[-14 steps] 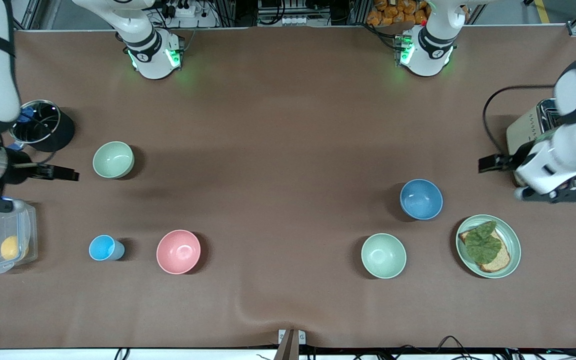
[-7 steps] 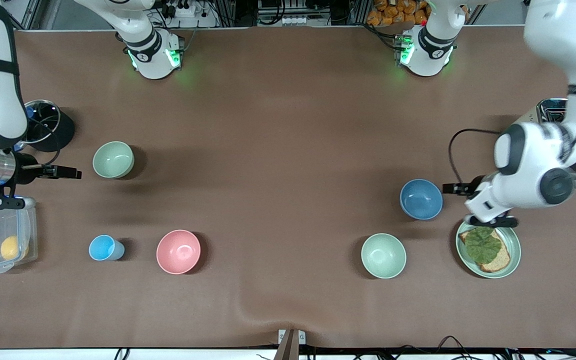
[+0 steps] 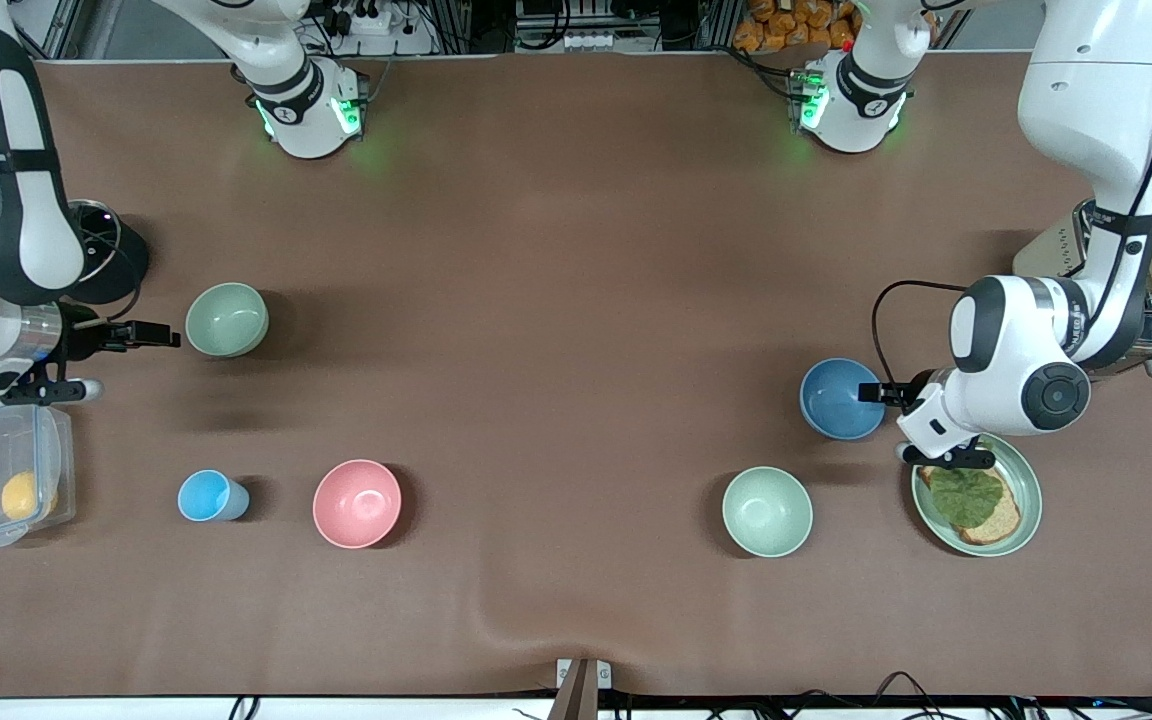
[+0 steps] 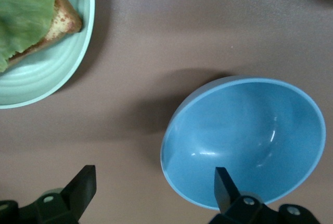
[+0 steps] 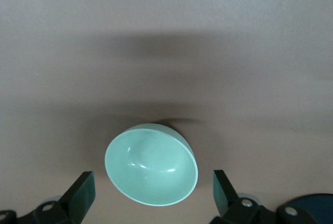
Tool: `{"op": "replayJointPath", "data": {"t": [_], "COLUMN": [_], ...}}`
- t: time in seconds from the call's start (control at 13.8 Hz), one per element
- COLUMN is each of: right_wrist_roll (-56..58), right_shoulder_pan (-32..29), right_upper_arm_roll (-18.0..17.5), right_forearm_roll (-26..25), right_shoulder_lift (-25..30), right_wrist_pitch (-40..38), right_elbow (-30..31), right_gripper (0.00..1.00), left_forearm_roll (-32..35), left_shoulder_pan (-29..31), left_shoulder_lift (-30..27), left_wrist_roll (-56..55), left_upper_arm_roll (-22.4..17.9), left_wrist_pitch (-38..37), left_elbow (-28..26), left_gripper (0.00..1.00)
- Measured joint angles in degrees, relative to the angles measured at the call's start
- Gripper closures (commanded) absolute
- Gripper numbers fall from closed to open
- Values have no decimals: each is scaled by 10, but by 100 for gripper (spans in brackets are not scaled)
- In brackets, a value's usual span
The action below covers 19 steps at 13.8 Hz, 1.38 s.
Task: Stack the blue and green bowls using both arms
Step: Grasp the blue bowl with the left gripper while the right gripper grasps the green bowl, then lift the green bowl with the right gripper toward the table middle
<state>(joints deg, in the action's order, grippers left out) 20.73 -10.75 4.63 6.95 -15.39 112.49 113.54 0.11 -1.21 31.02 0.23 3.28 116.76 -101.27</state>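
The bench [image 3: 576, 250] carries 2 near-identical pale green bowls, so the biggest risk, as I judge it, is confusion: the green bowl [image 3: 226, 319] sits toward the right arm's end, while a paler mint bowl [image 3: 767, 511] lies near the blue bowl [image 3: 842, 398]. A second risk is tipping, since a jaw pushing on a rim could slide or flip a bowl. The left gripper [image 3: 876, 392] hangs at the blue bowl's edge, jaws wide apart, 1 finger over the rim, gripping nothing. The right gripper [image 3: 151, 335] hovers just beside the green bowl, jaws fully apart, empty.
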Motion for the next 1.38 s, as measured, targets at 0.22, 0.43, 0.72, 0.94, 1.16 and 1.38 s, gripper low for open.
{"op": "replayJointPath", "data": {"t": [0.22,0.43,0.72,0.94,1.16,1.38], "right_wrist_roll": [24,62,113,125,129,149], "right_shoulder_pan": [-2,-6,-19,-25,-25,-26], "right_upper_arm_roll": [0,0,1,1,0,1], "right_forearm_roll": [3,8,21,33,34,36], "right_shoulder_lift": [0,0,0,0,-2,-11], "right_wrist_pitch": [69,113,157,188,201,219], "right_elbow": [54,95,124,151,162,167], "right_gripper": [4,7,9,36,46,70], "left_forearm_roll": [0,0,0,0,-2,-2], "left_shoulder_pan": [-5,-10,-11,-12,-12,-12], "left_shoulder_lift": [13,25,30,34,33,32], "left_wrist_roll": [0,0,-14,-17,-17,-17], "left_upper_arm_roll": [0,0,0,0,1,2], "left_wrist_pitch": [3,8,8,8,8,5], "left_elbow": [0,0,0,0,3,6], "left_gripper": [0,73,100,100,100,100]}}
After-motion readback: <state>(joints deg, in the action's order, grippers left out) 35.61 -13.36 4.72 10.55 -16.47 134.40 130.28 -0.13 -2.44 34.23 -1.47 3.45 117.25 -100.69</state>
